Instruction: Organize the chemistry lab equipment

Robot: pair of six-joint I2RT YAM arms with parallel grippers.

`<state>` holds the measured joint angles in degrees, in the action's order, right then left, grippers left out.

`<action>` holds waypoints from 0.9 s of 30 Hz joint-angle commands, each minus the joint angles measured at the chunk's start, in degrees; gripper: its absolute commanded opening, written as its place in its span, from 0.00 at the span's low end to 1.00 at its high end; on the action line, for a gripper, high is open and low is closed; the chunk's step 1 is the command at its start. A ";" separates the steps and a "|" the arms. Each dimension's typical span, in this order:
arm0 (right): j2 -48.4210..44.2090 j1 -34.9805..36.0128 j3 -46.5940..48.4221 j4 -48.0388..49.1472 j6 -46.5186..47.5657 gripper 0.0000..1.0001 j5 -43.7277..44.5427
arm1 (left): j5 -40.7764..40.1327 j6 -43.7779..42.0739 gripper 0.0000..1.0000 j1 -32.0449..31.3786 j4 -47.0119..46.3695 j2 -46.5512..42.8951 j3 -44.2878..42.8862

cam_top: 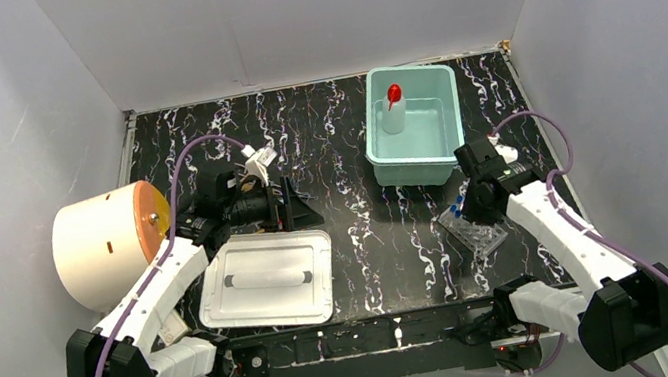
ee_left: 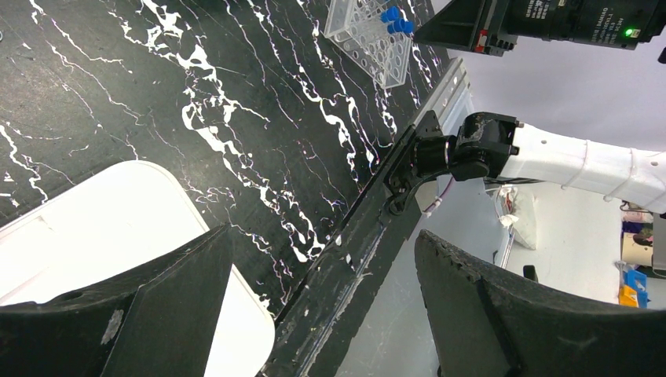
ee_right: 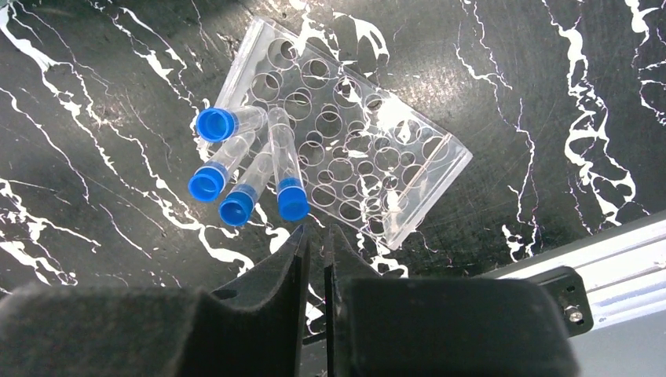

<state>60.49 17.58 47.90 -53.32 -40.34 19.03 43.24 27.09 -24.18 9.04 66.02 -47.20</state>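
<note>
Left gripper (ee_left: 322, 314): wide open, with nothing between the jaws. It hangs over the black marbled table (cam_top: 344, 146) at the far right corner of the white tray (cam_top: 217, 303).

Right gripper (ee_right: 316, 236): fingers drawn together with only a hairline slit between them. Nothing is visible in the slit. It sits over the near right part of the table, directly above the tube rack (ee_right: 353, 149).

Tube rack: clear plastic with many round holes. It lies flat on the table at a slant, near the front rail and well apart from the tray.

Tubes (ee_right: 243, 177): four clear ones with blue caps, grouped at one corner of the rack. They are seated in its holes with caps toward the wrist camera. The right gripper's tips are just beside the caps; whether they touch cannot be told.

Squeeze bottle (cam_top: 392, 108): white with a red cap. It stands upright inside the teal bin (cam_top: 385, 155), near the bin's far left corner.

Bin: at the far right of the table, just beyond the right gripper.

Cylinder (cam_top: 107, 250): large and cream, lying on its side at the left edge. Its orange face is turned toward the left arm.
</note>
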 commanded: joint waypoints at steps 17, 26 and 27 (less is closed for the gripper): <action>4.08 -0.49 0.79 8.20 4.24 0.18 1.92 | 0.42 -0.29 0.84 -0.17 0.07 -1.68 0.53; 4.68 -0.46 0.82 10.00 5.50 0.18 1.54 | 0.47 -0.46 0.84 -0.16 0.32 -1.42 0.06; 4.61 -0.45 1.18 9.27 5.20 0.18 1.98 | 0.52 -0.54 0.84 -0.17 0.35 -1.42 0.01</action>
<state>64.71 17.32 47.05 -44.66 -35.66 19.77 42.85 27.07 -24.18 9.04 66.00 -47.18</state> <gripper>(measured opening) 0.185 0.836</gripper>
